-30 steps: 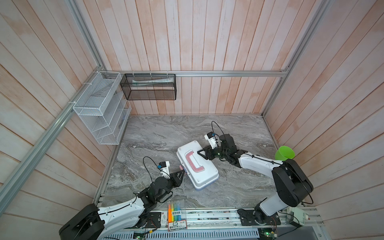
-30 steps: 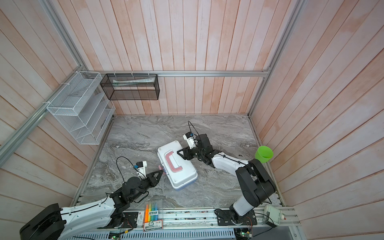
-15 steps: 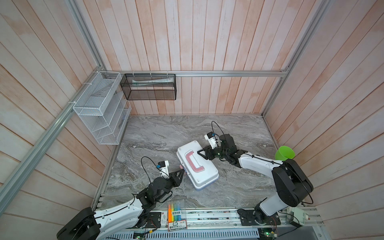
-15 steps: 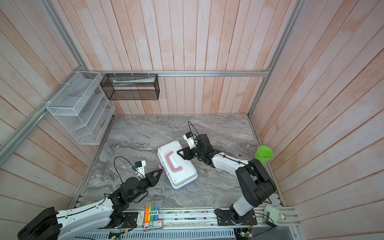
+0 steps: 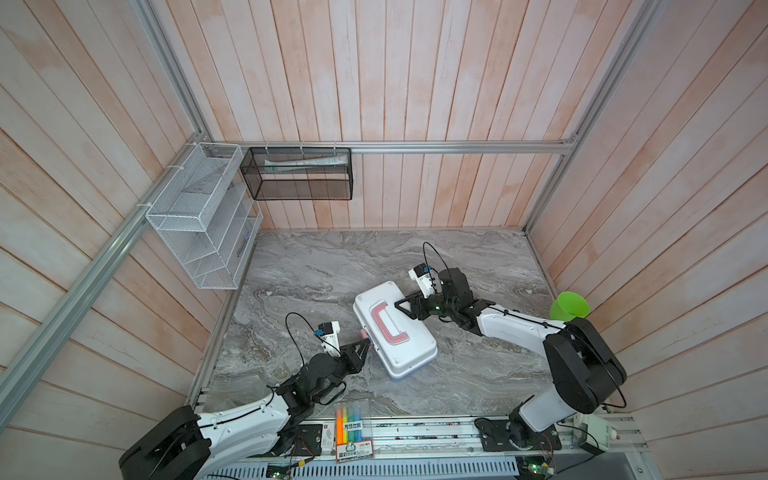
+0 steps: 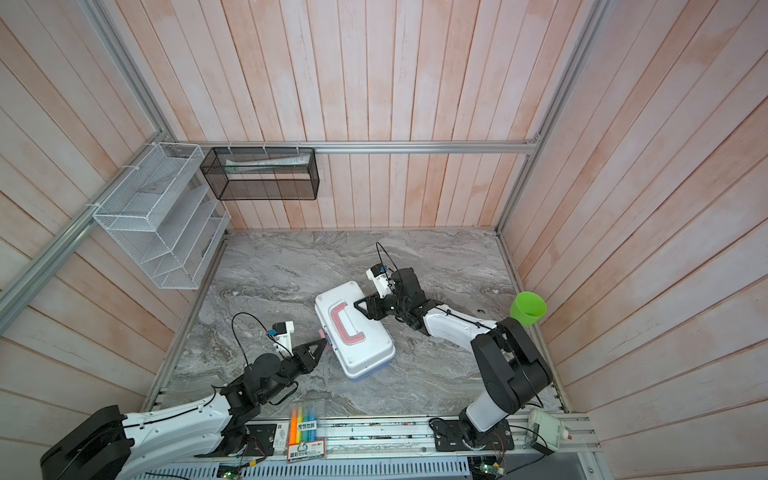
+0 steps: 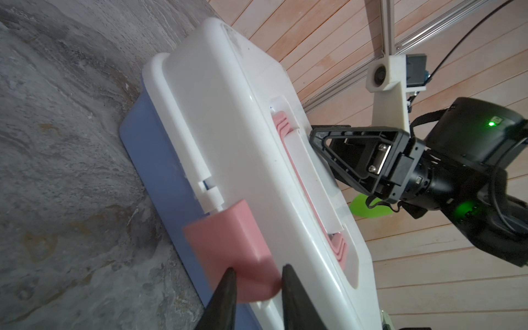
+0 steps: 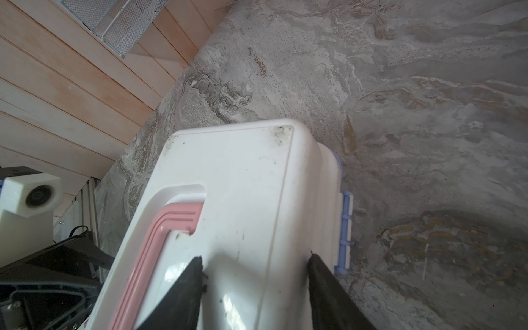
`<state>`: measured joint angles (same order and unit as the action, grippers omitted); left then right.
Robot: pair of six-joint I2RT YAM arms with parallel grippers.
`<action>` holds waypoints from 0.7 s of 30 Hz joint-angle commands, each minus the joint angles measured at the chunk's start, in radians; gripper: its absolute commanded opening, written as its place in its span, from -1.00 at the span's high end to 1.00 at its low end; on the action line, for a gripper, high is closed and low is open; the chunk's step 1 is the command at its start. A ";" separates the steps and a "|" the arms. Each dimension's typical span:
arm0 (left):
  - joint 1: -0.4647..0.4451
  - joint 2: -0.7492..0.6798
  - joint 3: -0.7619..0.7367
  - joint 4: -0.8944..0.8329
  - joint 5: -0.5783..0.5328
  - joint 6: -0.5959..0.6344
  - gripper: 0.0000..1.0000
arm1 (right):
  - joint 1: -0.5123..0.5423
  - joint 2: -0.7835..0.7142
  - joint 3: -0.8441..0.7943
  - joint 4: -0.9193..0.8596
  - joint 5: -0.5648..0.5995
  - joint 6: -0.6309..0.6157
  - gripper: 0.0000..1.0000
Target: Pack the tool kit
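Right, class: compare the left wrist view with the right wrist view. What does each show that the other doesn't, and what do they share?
Only the left wrist view shows the pink latch pinched by the left claw, and a green cup. Only the right wrist view shows the blue hinge and the wire rack on the wall. Both show the white lid, its pink handle, the right claw on the lid, and the marble table.
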<state>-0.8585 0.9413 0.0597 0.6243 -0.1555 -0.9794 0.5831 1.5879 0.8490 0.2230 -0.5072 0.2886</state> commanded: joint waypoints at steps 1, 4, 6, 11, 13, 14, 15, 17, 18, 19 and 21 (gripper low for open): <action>-0.005 0.010 0.015 0.032 0.013 0.022 0.41 | 0.029 0.050 -0.053 -0.140 -0.011 -0.007 -0.11; -0.005 -0.002 0.015 0.018 0.006 0.021 0.42 | 0.029 0.052 -0.054 -0.137 -0.012 -0.006 -0.11; -0.004 -0.012 0.011 0.009 -0.002 0.019 0.42 | 0.029 0.052 -0.056 -0.136 -0.011 -0.005 -0.11; -0.004 -0.021 0.010 -0.007 -0.009 0.019 0.43 | 0.029 0.053 -0.057 -0.134 -0.013 -0.005 -0.11; -0.004 -0.016 0.011 -0.005 -0.008 0.019 0.43 | 0.029 0.057 -0.059 -0.132 -0.012 -0.004 -0.11; -0.004 -0.012 0.013 -0.003 -0.006 0.021 0.43 | 0.029 0.057 -0.059 -0.133 -0.013 -0.004 -0.11; -0.004 -0.006 0.015 -0.005 -0.006 0.021 0.43 | 0.029 0.057 -0.059 -0.132 -0.014 -0.005 -0.10; -0.005 0.006 0.017 0.004 -0.001 0.021 0.44 | 0.029 0.057 -0.059 -0.133 -0.013 -0.005 -0.10; -0.005 0.016 0.018 0.008 0.000 0.020 0.44 | 0.029 0.055 -0.059 -0.134 -0.013 -0.004 -0.10; -0.005 0.023 0.018 0.015 0.003 0.021 0.44 | 0.030 0.055 -0.059 -0.133 -0.013 -0.005 -0.10; -0.004 0.040 0.023 0.022 0.009 0.022 0.44 | 0.029 0.055 -0.059 -0.135 -0.012 -0.004 -0.10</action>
<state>-0.8585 0.9627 0.0597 0.6277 -0.1566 -0.9760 0.5831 1.5879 0.8421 0.2371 -0.5072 0.2947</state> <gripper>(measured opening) 0.280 0.551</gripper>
